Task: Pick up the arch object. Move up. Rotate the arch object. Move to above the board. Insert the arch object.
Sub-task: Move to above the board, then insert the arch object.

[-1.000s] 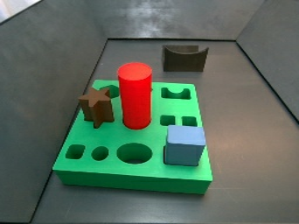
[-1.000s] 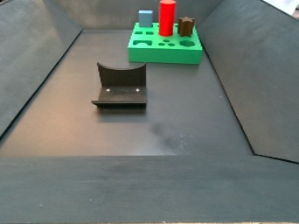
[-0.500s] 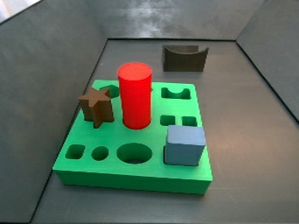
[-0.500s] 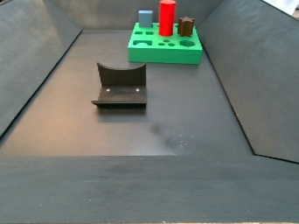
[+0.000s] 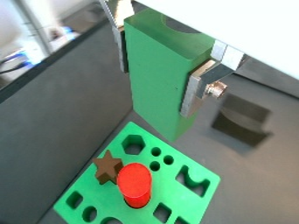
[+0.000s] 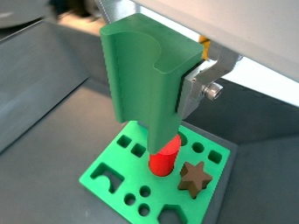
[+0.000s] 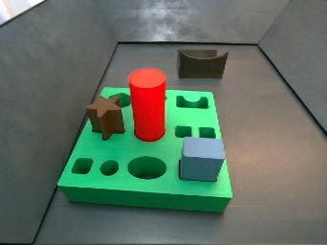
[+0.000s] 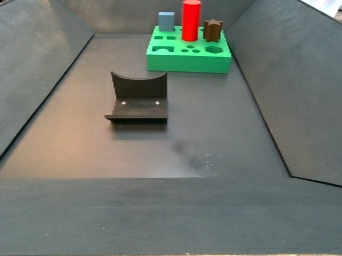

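My gripper is shut on the arch object, a green block held upright between the silver fingers. In a wrist view its curved notch shows at the upper end, with one finger against its side. It hangs high above the bright green board, which also shows in a wrist view and in both side views. Neither the gripper nor the arch object shows in the side views.
On the board stand a red cylinder, a brown star and a blue cube. The dark fixture stands on the grey floor apart from the board. Dark sloping walls enclose the floor.
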Motion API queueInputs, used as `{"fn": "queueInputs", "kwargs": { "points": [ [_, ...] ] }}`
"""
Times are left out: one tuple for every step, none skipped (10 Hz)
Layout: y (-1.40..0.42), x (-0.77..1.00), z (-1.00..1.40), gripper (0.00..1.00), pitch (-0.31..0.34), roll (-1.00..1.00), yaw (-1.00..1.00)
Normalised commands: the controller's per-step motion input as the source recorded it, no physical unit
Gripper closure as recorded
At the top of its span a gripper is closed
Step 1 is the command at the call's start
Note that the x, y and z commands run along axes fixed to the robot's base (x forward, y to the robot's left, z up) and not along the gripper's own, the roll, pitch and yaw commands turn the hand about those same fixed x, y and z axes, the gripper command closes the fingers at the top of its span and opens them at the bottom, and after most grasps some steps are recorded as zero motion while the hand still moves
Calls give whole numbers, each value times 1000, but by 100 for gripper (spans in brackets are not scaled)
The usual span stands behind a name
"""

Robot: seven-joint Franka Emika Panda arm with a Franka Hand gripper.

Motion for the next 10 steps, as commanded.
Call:
{"fn": "queueInputs", "kwargs": {
  "points": [
    [-44,99,18,100,268,212,754],
    [-42,93,15,100,207,181,430],
    [-38,82,16,100,159,157,260],
    [0,0,-86,100,-37,0,0],
    [0,137,-46,100,24,-10,-20],
    [-66,-143,-117,100,-46,0,-71],
    [0,829,-249,100,37,0,-134],
    [29,994,-191,100,4,-33,-183],
    [97,1000,-231,100,0,-63,-166],
    [51,1000,-334,100,0,0,-180]
  ]
}}
